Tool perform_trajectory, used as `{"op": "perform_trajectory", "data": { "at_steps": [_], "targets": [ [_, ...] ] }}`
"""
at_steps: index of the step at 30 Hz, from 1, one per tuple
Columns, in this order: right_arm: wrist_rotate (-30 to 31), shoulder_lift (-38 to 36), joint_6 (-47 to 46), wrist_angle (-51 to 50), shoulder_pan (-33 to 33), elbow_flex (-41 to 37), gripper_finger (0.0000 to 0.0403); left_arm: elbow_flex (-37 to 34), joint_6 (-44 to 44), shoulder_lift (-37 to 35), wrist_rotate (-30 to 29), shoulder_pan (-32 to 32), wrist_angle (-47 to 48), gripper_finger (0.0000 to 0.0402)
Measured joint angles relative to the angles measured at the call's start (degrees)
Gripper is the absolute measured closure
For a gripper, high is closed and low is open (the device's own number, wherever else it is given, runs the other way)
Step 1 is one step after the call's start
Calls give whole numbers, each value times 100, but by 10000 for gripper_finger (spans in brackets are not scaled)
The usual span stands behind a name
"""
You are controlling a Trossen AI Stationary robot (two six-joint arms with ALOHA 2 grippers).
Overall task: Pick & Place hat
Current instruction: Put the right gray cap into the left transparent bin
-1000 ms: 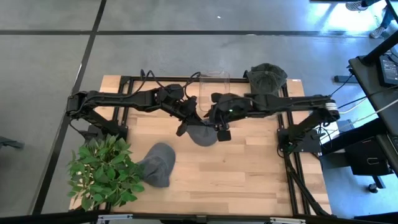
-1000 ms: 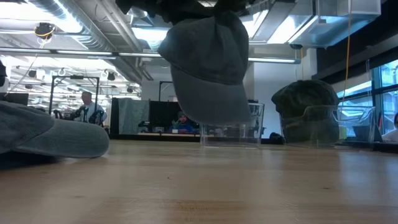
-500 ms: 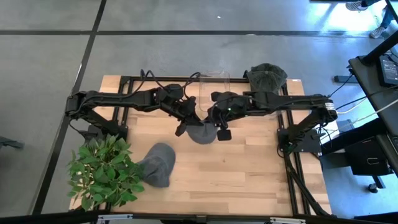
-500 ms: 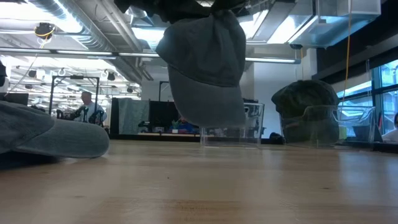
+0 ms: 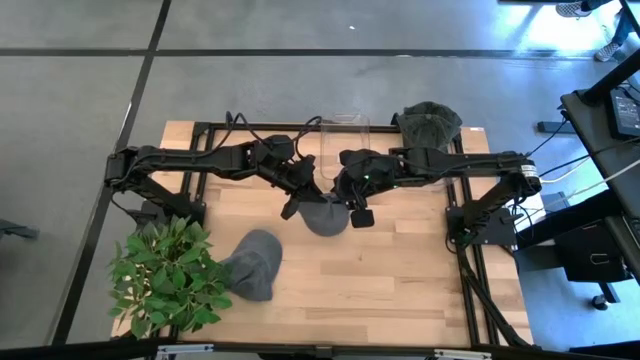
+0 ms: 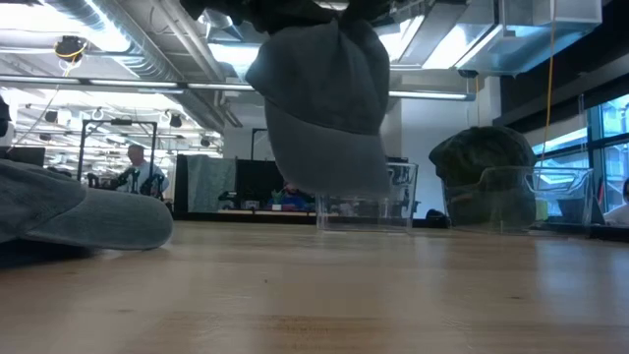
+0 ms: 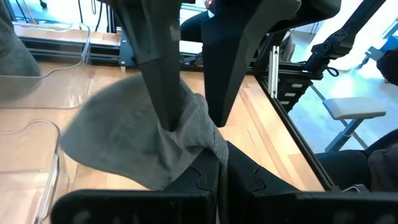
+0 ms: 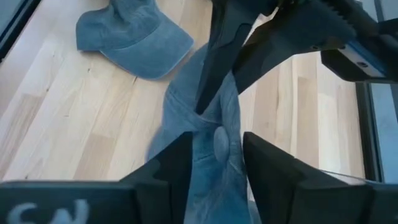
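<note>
A grey cap (image 5: 322, 215) hangs over the middle of the table between my two grippers, and it also shows in the low view (image 6: 324, 98). My left gripper (image 5: 305, 195) comes from the table's left and is shut on the cap (image 7: 124, 130). My right gripper (image 5: 345, 200) comes from the right and is part open around the same cap (image 8: 186, 137). A second grey-blue cap (image 5: 255, 262) lies on the table near the front left. A dark green hat (image 5: 430, 122) sits on a clear stand at the far right. My left gripper pinches a bunched fold of the cap's cloth (image 7: 208, 140) between its two nearly closed fingers. The cap hangs clear of the table with its brim (image 6: 329, 162) lowest. My right gripper has the cap's bunched crown (image 8: 214, 140) between its two fingers (image 8: 171, 165), which stand a little apart with the cloth filling the gap. It is right beside my left gripper's fingers (image 8: 214, 74). The cap hangs below, clear of the table.
An empty clear stand (image 5: 345, 130) is at the far middle, just behind the grippers. A green plant (image 5: 165, 275) fills the near left corner. Bare wood (image 5: 400, 270) lies at the near right. People sit in the room beyond the table (image 6: 138, 167).
My left gripper stays shut on the cap, and my right gripper is still part open around it. The hanging cap has drifted slightly toward the table's left and its brim has swung a little.
</note>
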State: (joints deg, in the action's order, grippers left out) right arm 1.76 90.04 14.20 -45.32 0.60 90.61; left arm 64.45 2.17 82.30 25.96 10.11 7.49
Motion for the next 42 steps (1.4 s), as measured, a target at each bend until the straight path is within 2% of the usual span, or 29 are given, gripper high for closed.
{"op": "perform_trajectory", "data": {
  "at_steps": [4,7,14,17,21,28,35,38,42],
  "targets": [
    [4,0,4,-7,0,-1,259,0,0,0,18,0,-2,398],
    [11,0,22,-4,0,-2,277,0,0,0,102,0,-31,398],
    [17,0,154,-7,0,-7,376,0,6,-2,122,2,-48,398],
    [53,0,121,-4,2,-7,378,0,-4,-2,125,11,-68,398],
    [422,0,-111,0,7,-7,365,0,-83,-2,89,11,-87,393],
    [509,-5,-164,-7,0,-9,377,0,-169,-26,-73,57,84,342],
    [1002,-163,-353,-182,-29,156,371,-67,-295,-573,-83,436,468,300],
    [1274,-213,-314,-437,-44,463,372,-282,-332,-890,-85,685,377,294],
    [1806,-251,-97,-717,-224,916,376,-898,-357,-1214,-92,985,-222,293]
  ]
}}
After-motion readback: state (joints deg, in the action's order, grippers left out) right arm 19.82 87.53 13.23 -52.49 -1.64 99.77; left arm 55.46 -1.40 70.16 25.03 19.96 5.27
